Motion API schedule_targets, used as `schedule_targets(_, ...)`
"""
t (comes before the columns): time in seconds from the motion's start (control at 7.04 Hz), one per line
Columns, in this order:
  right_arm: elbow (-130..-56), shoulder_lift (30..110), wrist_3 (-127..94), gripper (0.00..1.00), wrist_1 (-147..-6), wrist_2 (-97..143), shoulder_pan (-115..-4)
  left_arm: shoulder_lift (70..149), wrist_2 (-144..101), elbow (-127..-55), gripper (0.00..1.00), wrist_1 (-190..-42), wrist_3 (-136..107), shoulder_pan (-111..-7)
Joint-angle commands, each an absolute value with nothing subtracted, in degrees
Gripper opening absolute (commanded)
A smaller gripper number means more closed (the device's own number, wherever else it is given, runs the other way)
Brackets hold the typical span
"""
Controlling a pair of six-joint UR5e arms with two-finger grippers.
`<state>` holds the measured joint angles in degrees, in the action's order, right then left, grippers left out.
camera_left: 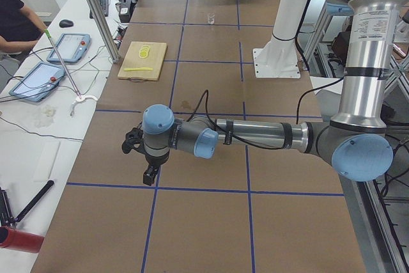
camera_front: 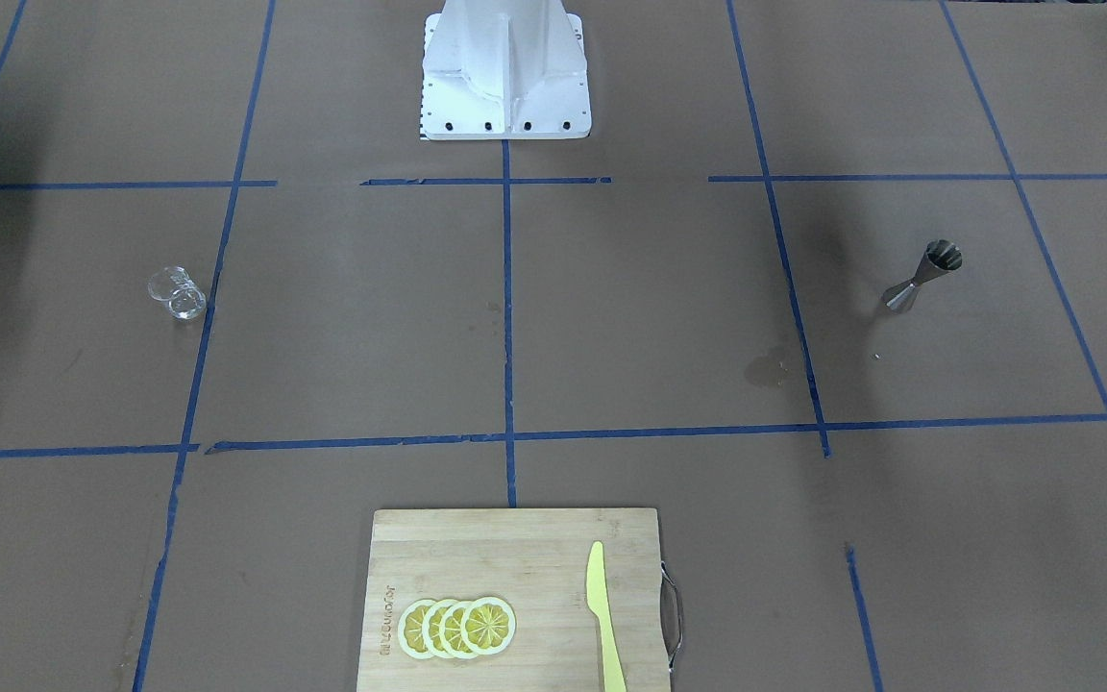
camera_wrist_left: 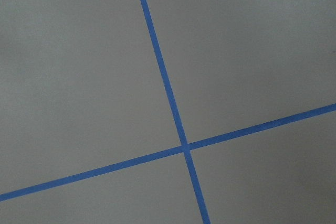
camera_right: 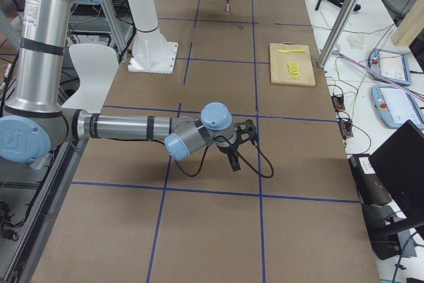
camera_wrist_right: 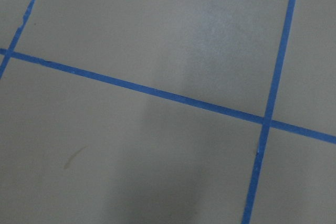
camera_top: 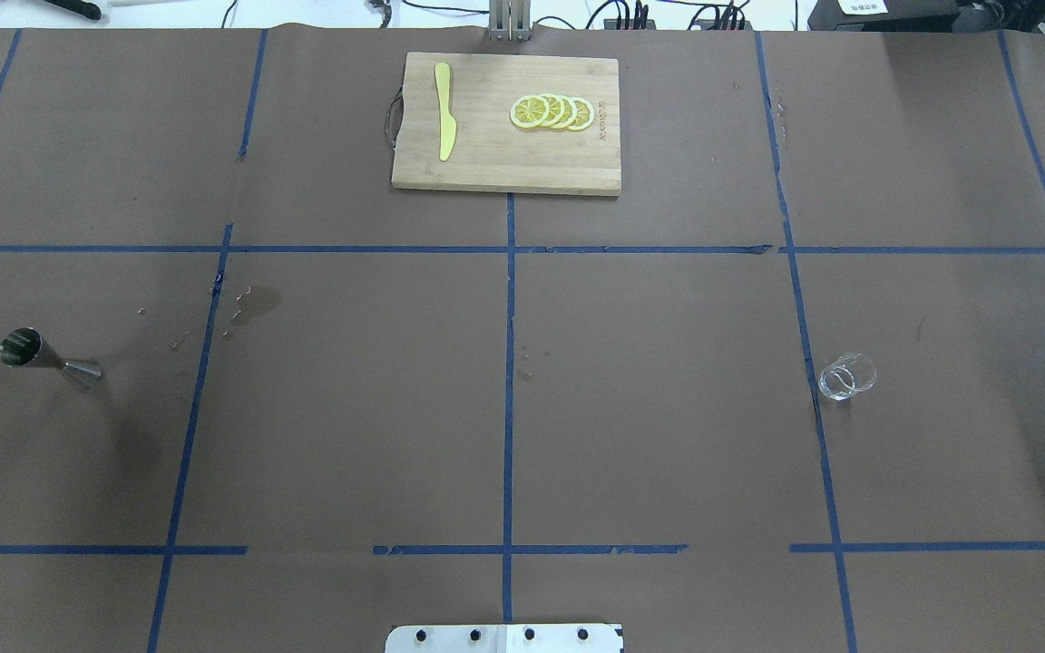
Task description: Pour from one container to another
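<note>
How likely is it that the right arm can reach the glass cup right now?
Likely yes: the glass cup stands alone, nothing near it, on the robot's right, and the right gripper hangs over that end.

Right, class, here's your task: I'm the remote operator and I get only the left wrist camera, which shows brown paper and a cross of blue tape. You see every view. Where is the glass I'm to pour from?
Observer: The glass cup stands upright on the robot's right side of the table.
Operator: And the jigger?
Observer: The jigger stands alone on the robot's left side.
Operator: Is a claw near either?
Observer: No. The left claw and the right claw each hang over taped paper at their own end of the table. I can't tell if they are open or shut.
</note>
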<state>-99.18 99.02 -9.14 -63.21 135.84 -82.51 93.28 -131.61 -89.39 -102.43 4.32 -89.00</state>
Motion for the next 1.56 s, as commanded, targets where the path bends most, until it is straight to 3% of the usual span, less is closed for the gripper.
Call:
schedule_targets(0.0, -98.4, 93.9, -1.5, 1.00, -75.5, 137.6, -86.6, 93.0, -133.9, -89.2, 1.00, -101.2, 5.5, -89.6)
schedule_targets(0.28, -99.0, 93.7, -2.2, 1.00, -75.7, 138.6, -87.6, 93.0, -136.2, -90.2, 1.00, -101.4, 5.5, -95.9)
schedule_targets(0.85, -91.1, 92.1, -2.1, 1.00, -75.0, 138.4, -87.5, 92.4, -136.3, -91.7, 1.00, -101.5, 5.3, -96.0)
schedule_targets(1.42, -88.0, 91.9, -2.5, 1.00, -72.7, 138.5, -87.2, 87.4, -135.4, -90.5, 1.00, -107.0, 5.9, -95.5)
